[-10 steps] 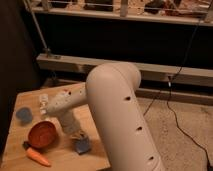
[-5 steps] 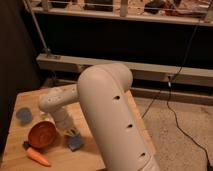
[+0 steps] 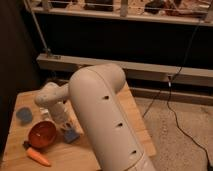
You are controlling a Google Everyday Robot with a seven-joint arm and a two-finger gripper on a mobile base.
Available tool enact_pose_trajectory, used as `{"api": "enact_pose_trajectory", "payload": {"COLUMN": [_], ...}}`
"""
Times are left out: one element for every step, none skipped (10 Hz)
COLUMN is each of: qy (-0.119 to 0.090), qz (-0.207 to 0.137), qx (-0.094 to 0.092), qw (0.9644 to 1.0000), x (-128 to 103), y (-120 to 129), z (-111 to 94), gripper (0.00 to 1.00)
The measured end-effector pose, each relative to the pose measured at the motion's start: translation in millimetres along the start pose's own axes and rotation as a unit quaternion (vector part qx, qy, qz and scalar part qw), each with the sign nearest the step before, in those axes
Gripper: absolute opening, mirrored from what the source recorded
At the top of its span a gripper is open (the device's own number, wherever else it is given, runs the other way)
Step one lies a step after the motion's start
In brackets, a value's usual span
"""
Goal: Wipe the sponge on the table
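So the table (image 3: 131, 112) sat on the left, with the arm (image 3: 102, 120) stretched across it from the near right. The gripper (image 3: 66, 128) was down at the sponge (image 3: 72, 135), just right of the bowl (image 3: 42, 134). The carrot (image 3: 37, 156) lay nearer than the bowl, the disc (image 3: 24, 115) farther left, and a cable (image 3: 175, 95) ran across the floor on the right.

A small light-blue rectangular sponge (image 3: 71, 135), soft-looking, is held in the gripper low over the pale wooden plank table (image 3: 27, 99), toward its front left. The closed gripper (image 3: 65, 127) meets its upper-left edge.
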Motion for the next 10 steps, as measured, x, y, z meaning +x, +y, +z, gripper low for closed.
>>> {"api": "enact_pose_trajectory", "payload": {"qy": [-0.006, -0.008, -0.012, -0.017, -0.021, -0.025, -0.032, -0.039, -0.047, -0.054], "qz": [0.003, 0.003, 0.004, 0.004, 0.004, 0.004, 0.007, 0.011, 0.018, 0.027], "qx": [0.012, 0.018, 0.026, 0.032, 0.036, 0.040, 0.044, 0.047, 0.051, 0.055], "qw": [0.9999, 0.9998, 0.9996, 0.9993, 0.9991, 0.9989, 0.9985, 0.9981, 0.9975, 0.9967], "x": [-8.1, -12.0, -18.6, -24.7, -29.8, -35.4, -44.6, -53.0, -60.8, -68.0], "y": [-10.2, -14.4, -21.0, -25.9, -30.0, -34.3, -41.1, -48.4, -57.5, -70.0], "z": [-1.9, -2.7, -4.1, -5.5, -6.7, -7.6, -9.3, -11.3, -14.2, -17.2], "gripper": [0.00, 0.00, 0.00, 0.00, 0.00, 0.00, 0.00, 0.00, 0.00, 0.00]}}
